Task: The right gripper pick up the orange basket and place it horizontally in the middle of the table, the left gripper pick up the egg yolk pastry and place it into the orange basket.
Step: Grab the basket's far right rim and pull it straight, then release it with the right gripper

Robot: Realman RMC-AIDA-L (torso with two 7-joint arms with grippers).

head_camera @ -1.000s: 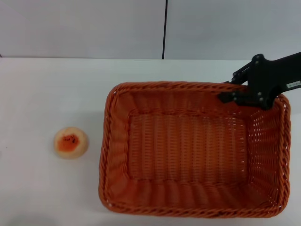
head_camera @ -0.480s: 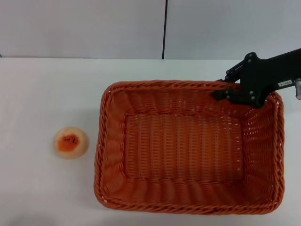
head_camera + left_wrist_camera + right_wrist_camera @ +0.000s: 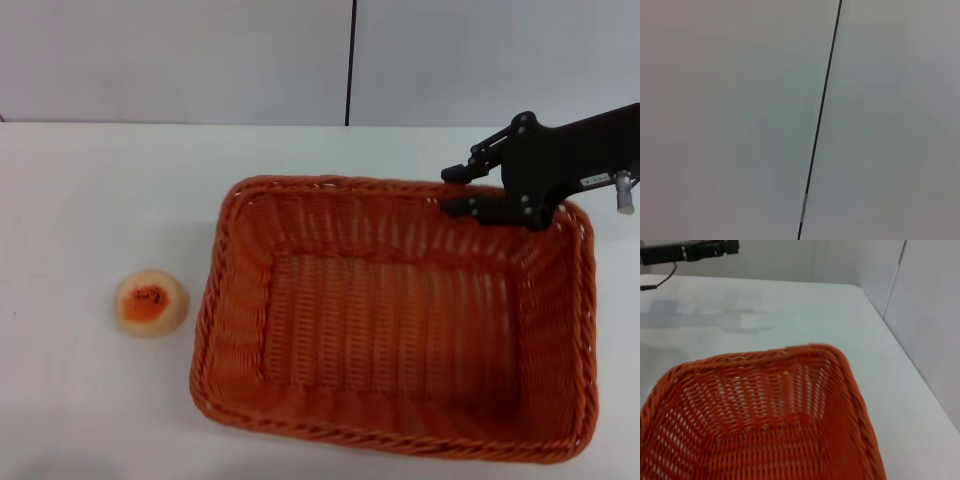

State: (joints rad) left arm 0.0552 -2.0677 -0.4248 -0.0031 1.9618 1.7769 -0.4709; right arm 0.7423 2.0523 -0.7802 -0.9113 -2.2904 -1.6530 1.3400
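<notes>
Head view alone shows pastry (image 3: 151,303) beside basket (image 3: 390,320).

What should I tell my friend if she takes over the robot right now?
Right gripper: opening at the far rim of the orange basket, near its right corner, letting go of it on the table.
Left gripper: not in the head view; its wrist camera sees only a wall.
Egg yolk pastry: on the table, left of the basket, apart from it, untouched.
Done: basket picked up and set down; its long side already runs left to right, a little skewed.
Left: finish letting go of the basket, then have the left gripper put the pastry into it.
</notes>
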